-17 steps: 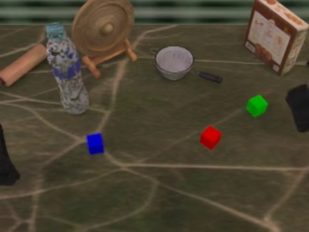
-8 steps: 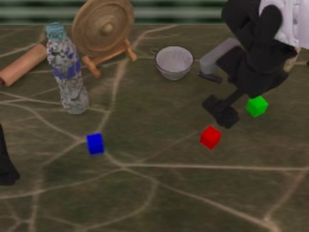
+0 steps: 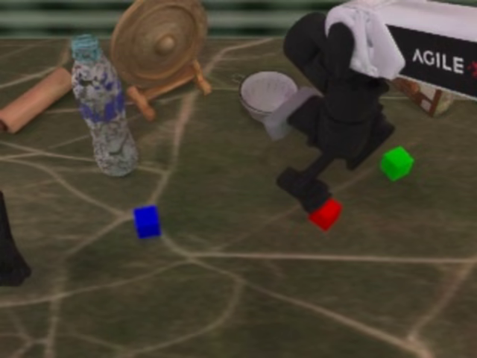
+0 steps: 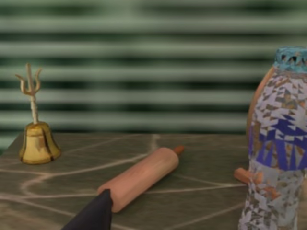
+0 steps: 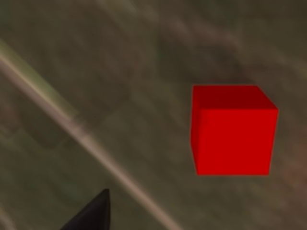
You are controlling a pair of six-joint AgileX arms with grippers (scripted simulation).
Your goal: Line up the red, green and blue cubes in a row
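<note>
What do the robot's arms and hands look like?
The right arm is chunky and black, with a white cover near its top and a black panel with white letters reading AGILE. Its hand is black and blocky. The left arm shows only as a black shape at the table's left edge.

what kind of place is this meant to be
Probably a rendered tabletop test scene, not a real room: a marbled green table scattered with unrelated props, such as a rolling pin, a brass bell and a plastic bottle, while the right gripper hovers at the red cube.
</note>
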